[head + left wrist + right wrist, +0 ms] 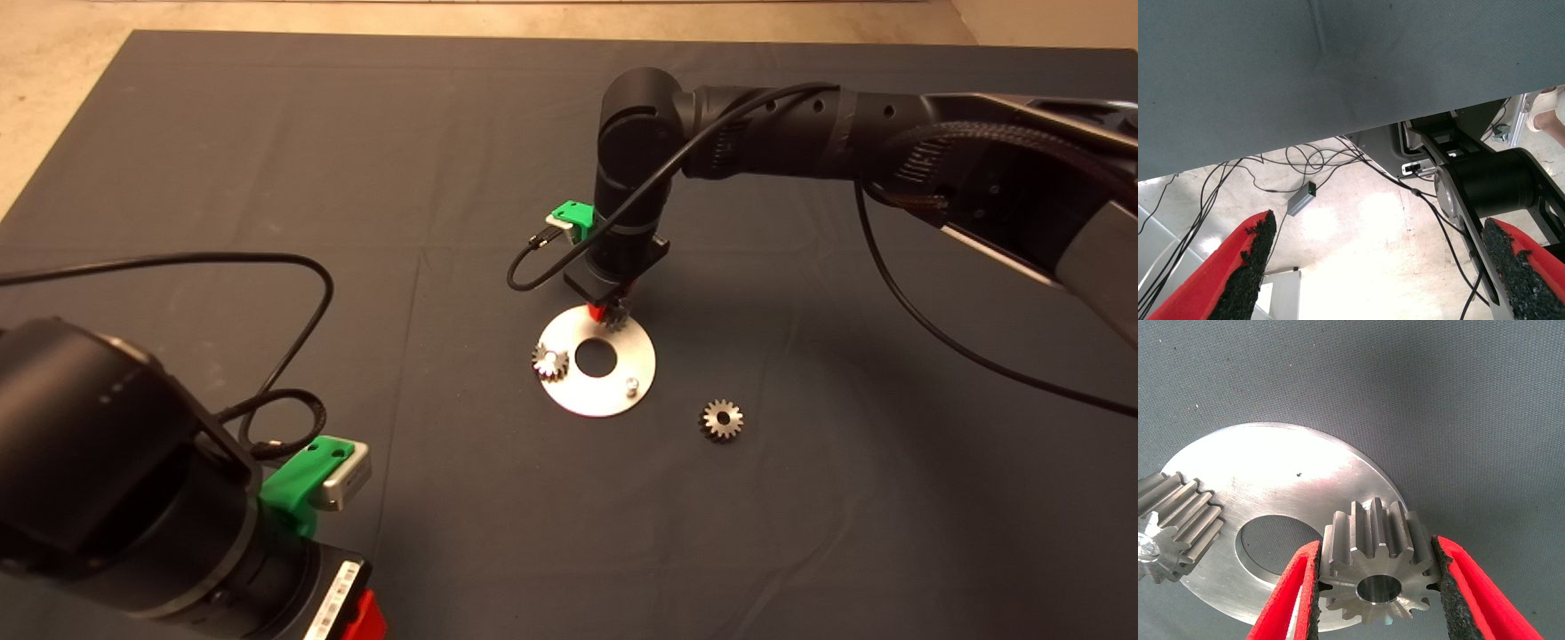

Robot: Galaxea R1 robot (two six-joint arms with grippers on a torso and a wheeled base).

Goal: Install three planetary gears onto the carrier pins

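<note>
Right gripper clenched on second gear, flat over disc at 12 o'clock: your pin alignment. Left gripper parked, released.

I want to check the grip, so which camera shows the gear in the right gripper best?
The right wrist view: the gear shows large in it, clamped between the right gripper fingers above the carrier disc. The head view shows only a sliver under the arm; the left wrist view shows none.
</note>
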